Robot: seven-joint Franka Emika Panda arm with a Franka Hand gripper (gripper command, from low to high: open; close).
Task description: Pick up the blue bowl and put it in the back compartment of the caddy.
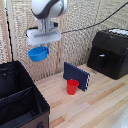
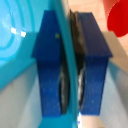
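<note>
The blue bowl [image 1: 38, 53] hangs in the air, tilted, held by its rim in my gripper [image 1: 43, 46], which is shut on it. It is above and just to the right of the caddy [image 1: 20, 100], the big black bin with dividers at the exterior view's left. The caddy's back compartment [image 1: 12, 77] lies below and left of the bowl. In the wrist view the bowl's rim [image 2: 70, 65] runs between my two blue fingers [image 2: 47, 65], and the bowl's inside [image 2: 15, 45] fills one side.
A small red cup [image 1: 72, 87] stands on the wooden table [image 1: 95, 105], with a dark-blue flat box [image 1: 76, 75] upright behind it. A black boxy machine [image 1: 109, 52] sits at the exterior view's right. A woven screen backs the scene.
</note>
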